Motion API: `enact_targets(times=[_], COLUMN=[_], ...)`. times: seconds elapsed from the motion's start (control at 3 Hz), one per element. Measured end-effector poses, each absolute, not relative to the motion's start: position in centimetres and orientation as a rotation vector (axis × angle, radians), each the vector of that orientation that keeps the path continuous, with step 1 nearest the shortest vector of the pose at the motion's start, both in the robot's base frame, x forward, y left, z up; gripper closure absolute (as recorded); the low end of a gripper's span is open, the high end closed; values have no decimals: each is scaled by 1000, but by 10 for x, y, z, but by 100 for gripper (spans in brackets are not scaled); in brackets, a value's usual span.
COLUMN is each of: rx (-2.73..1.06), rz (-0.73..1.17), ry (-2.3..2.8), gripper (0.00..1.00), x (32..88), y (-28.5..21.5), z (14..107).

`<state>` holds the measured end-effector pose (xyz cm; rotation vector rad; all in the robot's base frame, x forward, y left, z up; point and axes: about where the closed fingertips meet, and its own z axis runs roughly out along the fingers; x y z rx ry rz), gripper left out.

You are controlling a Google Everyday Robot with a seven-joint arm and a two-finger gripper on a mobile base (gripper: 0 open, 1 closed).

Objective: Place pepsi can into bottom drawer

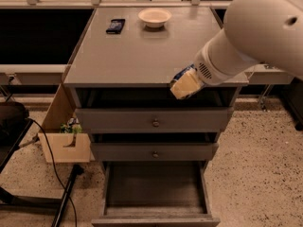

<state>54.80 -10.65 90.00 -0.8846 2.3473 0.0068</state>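
The pepsi can (182, 73) shows only as a sliver of blue with white marks, held between the cream fingers (187, 85) of my gripper (184, 83). The gripper hangs at the front edge of the grey cabinet top (137, 56), right of centre, on the end of the big white arm (255, 37) coming in from the right. It is shut on the can, and most of the can is hidden. The bottom drawer (154, 186) is pulled open below, a plain grey box with nothing in it.
A white bowl (154, 17) and a flat dark phone-like object (116, 25) lie at the back of the cabinet top. The two upper drawers with round knobs (155, 123) are closed. A cardboard box (66, 145) and cables (52, 169) sit on the floor at left.
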Motion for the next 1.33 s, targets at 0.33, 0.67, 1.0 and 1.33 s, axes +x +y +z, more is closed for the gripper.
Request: enact_targets(times=[0.33, 0.67, 1.0, 1.33], rx=[-741, -566, -499, -387], rz=[-84, -52, -33, 4], ry=[2402, 2468, 2500, 2565], gripper=[100, 100, 100, 100], x=[528, 520, 521, 519], y=[-107, -107, -116, -131], z=[881, 863, 858, 835])
